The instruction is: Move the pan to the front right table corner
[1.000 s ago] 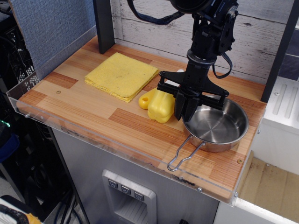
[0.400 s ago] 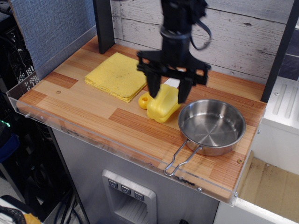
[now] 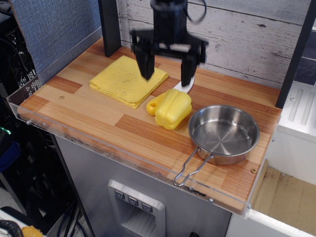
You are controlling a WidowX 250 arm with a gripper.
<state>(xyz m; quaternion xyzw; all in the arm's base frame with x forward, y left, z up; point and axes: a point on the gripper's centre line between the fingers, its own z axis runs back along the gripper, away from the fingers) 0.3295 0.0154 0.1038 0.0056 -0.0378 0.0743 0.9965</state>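
Since a second ago the gripper (image 3: 167,68) has let go of the pan's rim, risen, and travelled left and toward the back edge; the pan's handle has also swung slightly. Now the gripper hangs in the air, blurred, with its two black fingers (image 3: 146,66) spread wide and nothing between them. It hovers above the gap between the cloth (image 3: 127,80) and the pepper (image 3: 172,108), touching neither.

A yellow knife handle (image 3: 153,105) peeks out at the pepper's left side, and something white (image 3: 186,87) shows just behind the pepper; what it is cannot be told.

Right of the pepper, just beside it, the pan (image 3: 224,133) sits upright and empty on the wood, its wire handle (image 3: 191,167) reaching toward the front edge. It occupies the right end of the table (image 3: 94,118), close to the front right corner (image 3: 247,190), where a brass screw (image 3: 254,171) lies near the pan's rim.
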